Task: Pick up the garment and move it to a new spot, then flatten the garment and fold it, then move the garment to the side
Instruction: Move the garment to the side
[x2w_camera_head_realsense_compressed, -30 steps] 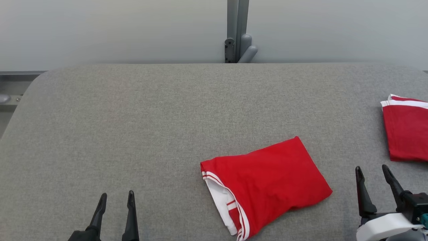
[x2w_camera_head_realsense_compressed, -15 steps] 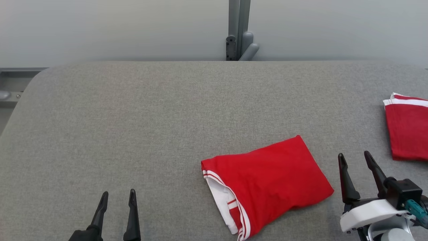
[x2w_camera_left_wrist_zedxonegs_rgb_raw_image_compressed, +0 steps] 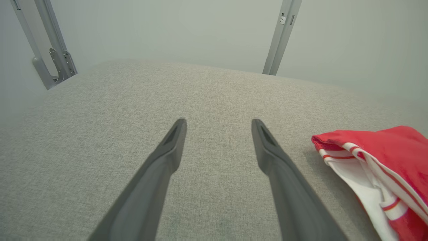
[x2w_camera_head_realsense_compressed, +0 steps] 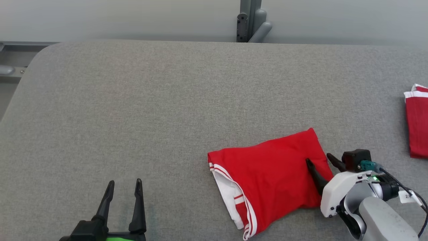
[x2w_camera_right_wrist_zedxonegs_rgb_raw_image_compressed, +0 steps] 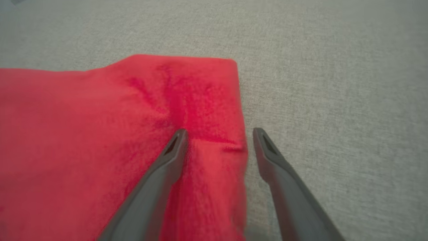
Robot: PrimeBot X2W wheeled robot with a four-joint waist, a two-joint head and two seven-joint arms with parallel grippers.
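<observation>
Garment (x2w_camera_right_wrist_zedxonegs_rgb_raw_image_compressed: 100,134) edge betw. right gripper (x2w_camera_right_wrist_zedxonegs_rgb_raw_image_compressed: 219,134) fingers (x2w_camera_right_wrist_zedxonegs_rgb_raw_image_compressed: 167,160), wrist view

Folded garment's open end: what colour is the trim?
White trim with thin red stripes, on a red garment; clearest in the left wrist view.

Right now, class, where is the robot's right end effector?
Head view, lower right: the right end effector, jaws open, straddles the right edge of the folded red garment on the grey table; another red garment lies farther right.
</observation>
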